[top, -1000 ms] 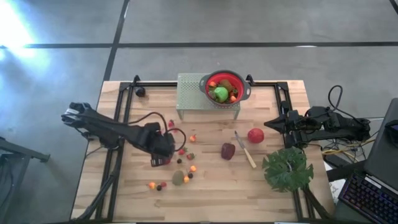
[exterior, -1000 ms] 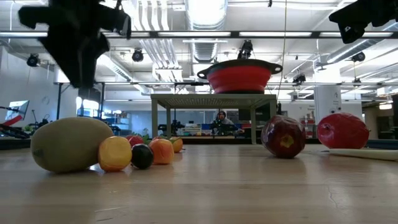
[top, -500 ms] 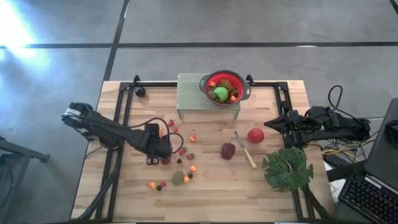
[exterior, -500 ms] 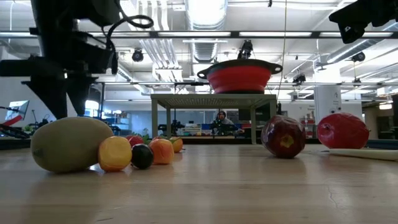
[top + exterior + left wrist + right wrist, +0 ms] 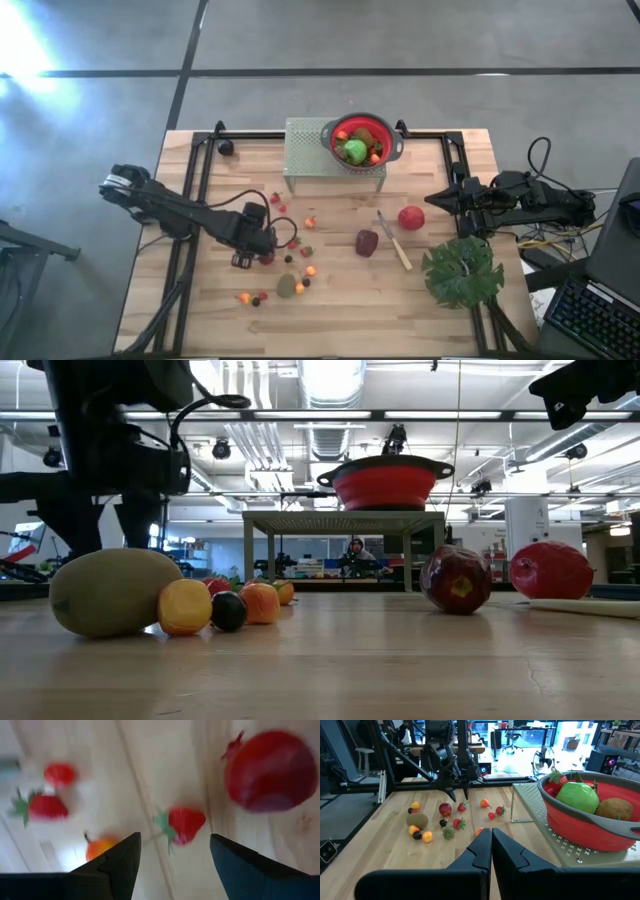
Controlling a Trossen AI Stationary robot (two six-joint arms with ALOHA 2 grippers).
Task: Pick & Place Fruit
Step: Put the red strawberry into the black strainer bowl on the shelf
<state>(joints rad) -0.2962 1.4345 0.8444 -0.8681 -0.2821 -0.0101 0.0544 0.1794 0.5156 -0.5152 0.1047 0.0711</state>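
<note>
Left claw (image 5: 254, 257) spread wide over small red toy strawberry (image 5: 184, 824) on wooden table (image 5: 440, 320), risking nudging neighbouring round maroon fruit (image 5: 270, 770) away.

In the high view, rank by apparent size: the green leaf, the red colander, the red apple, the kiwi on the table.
1. Green leaf, largest.
2. Red colander.
3. Red apple.
4. Kiwi, smallest.

The colander sits raised on a stand, nearer the camera, so it may look slightly bigger than it is.
</note>
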